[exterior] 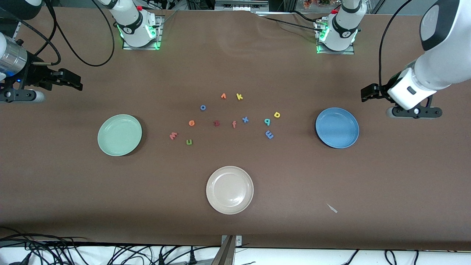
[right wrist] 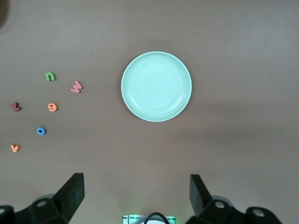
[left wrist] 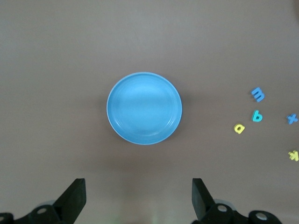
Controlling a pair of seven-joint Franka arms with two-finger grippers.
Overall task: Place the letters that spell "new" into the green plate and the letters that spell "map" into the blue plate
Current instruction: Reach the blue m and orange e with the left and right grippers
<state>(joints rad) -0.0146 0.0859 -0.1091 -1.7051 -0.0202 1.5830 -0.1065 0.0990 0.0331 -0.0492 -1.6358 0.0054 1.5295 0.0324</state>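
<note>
The left claw (left wrist: 138, 198) hangs spread and empty over the table (exterior: 73, 191) at the left arm's end, just beside the blue plate (exterior: 337, 127). The right claw (right wrist: 135, 196) hangs spread and empty at the right arm's end, near the green plate (exterior: 119, 134). Both plates are empty. Between them lie the letters: green "n" (exterior: 189, 141), orange "e" (exterior: 191, 123) and pink "w" (exterior: 173, 135) toward the green plate; blue "m" (exterior: 269, 134), teal "p" (exterior: 267, 122) and yellow "a" (exterior: 277, 115) toward the blue plate.

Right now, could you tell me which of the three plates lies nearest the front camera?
The cream-white plate; it lies lowest in the front view, while the green plate and the blue plate sit farther back, toward opposite table ends.
</note>
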